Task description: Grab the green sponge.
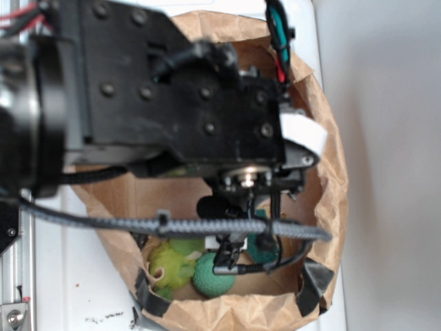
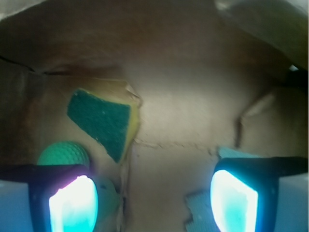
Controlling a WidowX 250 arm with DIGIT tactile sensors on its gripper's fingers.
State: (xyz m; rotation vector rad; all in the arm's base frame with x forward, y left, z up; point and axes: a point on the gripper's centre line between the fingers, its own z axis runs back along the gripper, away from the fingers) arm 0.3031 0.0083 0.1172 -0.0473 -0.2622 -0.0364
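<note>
Hanging inside a crumpled brown paper bag (image 1: 331,172), the claw (image 2: 154,198) is released, its two glowing pale-teal fingers (image 2: 75,205) set well apart with nothing between them. Seen from the wrist, the green sponge (image 2: 104,121) lies on the bag's brown floor at about 10 o'clock from the claw's centre, dark green scouring face up, with a strip of yellow foam showing along its right edge. It sits ahead of the left-hand finger and does not touch it. A round green dimpled ball (image 2: 63,153) rests just below the sponge, close against the top of that same finger. A scrap of light teal cloth (image 2: 200,212) shows near the other finger at 5 o'clock. From the exterior view, the black arm (image 1: 172,89) covers most of the bag, which stands on a white tabletop (image 1: 89,289); the ball (image 1: 213,276) and a yellow-green object (image 1: 172,265) show at 6 o'clock.
</note>
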